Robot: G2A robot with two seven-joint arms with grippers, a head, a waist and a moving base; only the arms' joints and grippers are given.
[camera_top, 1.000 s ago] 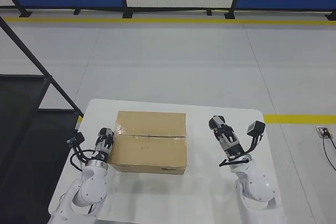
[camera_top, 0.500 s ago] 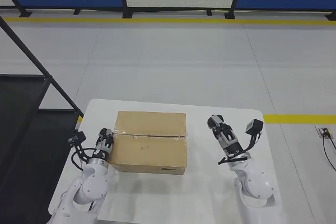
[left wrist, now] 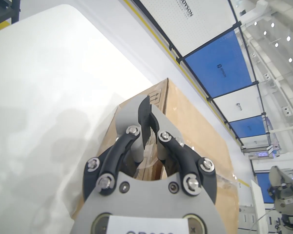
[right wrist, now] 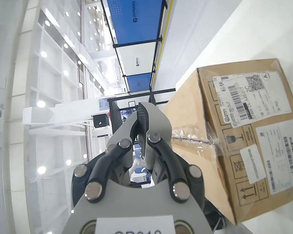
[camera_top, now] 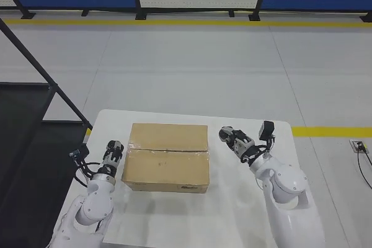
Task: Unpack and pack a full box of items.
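Observation:
A brown cardboard box [camera_top: 167, 156] sits closed on the white table [camera_top: 192, 214], its top flaps held by clear tape. My left gripper [camera_top: 114, 149] is at the box's left end, shut with nothing between its fingers; in the left wrist view this gripper [left wrist: 147, 113] is a small gap away from the box [left wrist: 197, 132]. My right gripper [camera_top: 226, 134] hangs near the box's right end, a small gap away, also shut and empty. The right wrist view has this gripper [right wrist: 141, 116] beside the box's labelled end face [right wrist: 254, 132].
A black metal rack [camera_top: 25, 124] stands off the table's left side. The table's front half and right side are bare. A yellow floor line [camera_top: 338, 131] runs beyond the table's right edge.
My right gripper has swung left and toward the box's right end, with the arm turning. My left gripper has stayed at the box's left end.

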